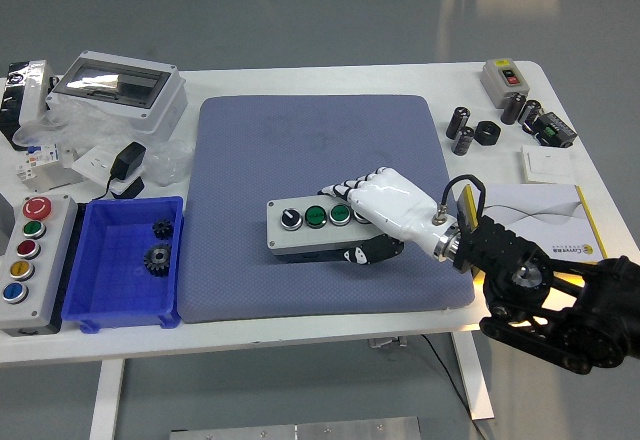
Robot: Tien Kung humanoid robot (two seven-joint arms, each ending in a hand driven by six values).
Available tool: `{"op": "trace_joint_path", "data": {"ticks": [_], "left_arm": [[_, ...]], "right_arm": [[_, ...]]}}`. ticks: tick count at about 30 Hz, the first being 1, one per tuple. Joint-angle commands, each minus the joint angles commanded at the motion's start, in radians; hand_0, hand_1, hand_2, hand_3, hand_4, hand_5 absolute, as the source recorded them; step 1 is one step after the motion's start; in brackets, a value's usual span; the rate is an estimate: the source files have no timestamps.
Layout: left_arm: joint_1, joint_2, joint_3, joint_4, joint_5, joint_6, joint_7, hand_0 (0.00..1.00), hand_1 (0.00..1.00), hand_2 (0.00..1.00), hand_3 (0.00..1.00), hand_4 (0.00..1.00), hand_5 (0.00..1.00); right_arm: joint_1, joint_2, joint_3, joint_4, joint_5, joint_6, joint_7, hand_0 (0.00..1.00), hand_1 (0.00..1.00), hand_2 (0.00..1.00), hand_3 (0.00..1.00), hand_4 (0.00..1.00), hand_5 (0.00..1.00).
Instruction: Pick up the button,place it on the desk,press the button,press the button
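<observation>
A grey button box (312,228) with a black knob and green buttons on top lies on the blue mat (300,140), a little to the front of the mat's middle. My right hand (375,210), white with black arm behind it, is shut on the box's right end, fingers over the top and thumb against the front side. Whether the box rests on the mat or hangs just above it I cannot tell. The left arm is out of view.
A blue bin (105,300) with two black gears stands left of the mat. A grey button panel (26,250) with coloured buttons lies at the far left. A yellow-and-white box (545,220), black cylinders (462,130) and a small switch box (503,77) lie to the right.
</observation>
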State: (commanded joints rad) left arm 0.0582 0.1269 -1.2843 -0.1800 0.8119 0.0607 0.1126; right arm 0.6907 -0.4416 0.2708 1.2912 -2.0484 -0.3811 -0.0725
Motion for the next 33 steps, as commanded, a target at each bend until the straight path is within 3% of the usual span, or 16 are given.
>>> {"op": "trace_joint_path", "data": {"ticks": [1, 2, 7, 8, 13, 14, 19, 20, 31, 32, 33], "left_arm": [[0.0, 0.0, 0.0, 0.0, 0.0, 0.0, 0.0, 0.657, 0.631, 0.62, 0.717, 0.811, 0.259], [0.0, 0.0, 0.0, 0.0, 0.0, 0.0, 0.0, 0.656, 0.63, 0.62, 0.717, 0.812, 0.26], [-0.001, 0.0, 0.0, 0.0, 0.001, 0.0, 0.0, 0.656, 0.63, 0.62, 0.717, 0.812, 0.26], [-0.001, 0.0, 0.0, 0.0, 0.001, 0.0, 0.0, 0.656, 0.63, 0.62, 0.717, 0.812, 0.259], [0.0, 0.0, 0.0, 0.0, 0.001, -0.001, 0.0, 0.656, 0.63, 0.62, 0.717, 0.812, 0.259], [0.0, 0.0, 0.001, 0.0, 0.001, -0.001, -0.001, 0.656, 0.63, 0.62, 0.717, 0.813, 0.261], [0.0, 0.0, 0.0, 0.0, 0.003, -0.001, -0.001, 0.656, 0.63, 0.62, 0.717, 0.813, 0.261], [0.0, 0.0, 0.0, 0.0, 0.003, -0.001, -0.001, 0.656, 0.63, 0.62, 0.718, 0.813, 0.262], [0.002, 0.0, 0.0, 0.0, 0.005, -0.001, 0.0, 0.655, 0.63, 0.62, 0.718, 0.813, 0.263], [0.002, 0.0, 0.0, 0.0, 0.005, -0.001, 0.0, 0.655, 0.63, 0.62, 0.718, 0.814, 0.262], [0.002, 0.0, 0.0, 0.0, 0.005, -0.001, 0.0, 0.655, 0.63, 0.62, 0.718, 0.814, 0.262]], "right_arm": [[0.0, 0.004, 0.001, -0.007, 0.002, 0.004, -0.002, 0.181, 0.346, 0.381, 0.391, 0.186, 0.002], [-0.001, 0.007, 0.001, -0.013, 0.005, 0.006, -0.003, 0.22, 0.371, 0.424, 0.455, 0.252, 0.002], [-0.001, 0.012, -0.009, -0.028, 0.04, 0.025, -0.002, 0.22, 0.371, 0.424, 0.455, 0.252, 0.002], [0.0, 0.012, -0.013, -0.028, 0.05, 0.03, -0.001, 0.354, 0.544, 0.575, 0.642, 0.278, 0.002], [0.001, 0.006, -0.02, -0.025, 0.097, 0.047, 0.007, 0.354, 0.544, 0.575, 0.642, 0.278, 0.002], [0.001, 0.005, -0.019, -0.023, 0.105, 0.049, 0.009, 0.646, 0.71, 0.683, 0.684, 0.321, 0.041], [0.003, 0.002, -0.018, -0.021, 0.132, 0.056, 0.013, 0.646, 0.71, 0.683, 0.684, 0.321, 0.041], [0.002, 0.001, -0.018, -0.021, 0.137, 0.057, 0.014, 0.74, 0.759, 0.742, 0.695, 0.371, 0.078], [0.001, -0.006, -0.023, -0.013, 0.176, 0.065, 0.017, 0.763, 0.781, 0.771, 0.712, 0.435, 0.101], [0.001, -0.008, -0.023, -0.011, 0.182, 0.066, 0.018, 0.799, 0.817, 0.803, 0.817, 0.516, 0.095], [0.001, -0.009, -0.023, -0.009, 0.19, 0.067, 0.019, 0.799, 0.817, 0.803, 0.817, 0.516, 0.095]]}}
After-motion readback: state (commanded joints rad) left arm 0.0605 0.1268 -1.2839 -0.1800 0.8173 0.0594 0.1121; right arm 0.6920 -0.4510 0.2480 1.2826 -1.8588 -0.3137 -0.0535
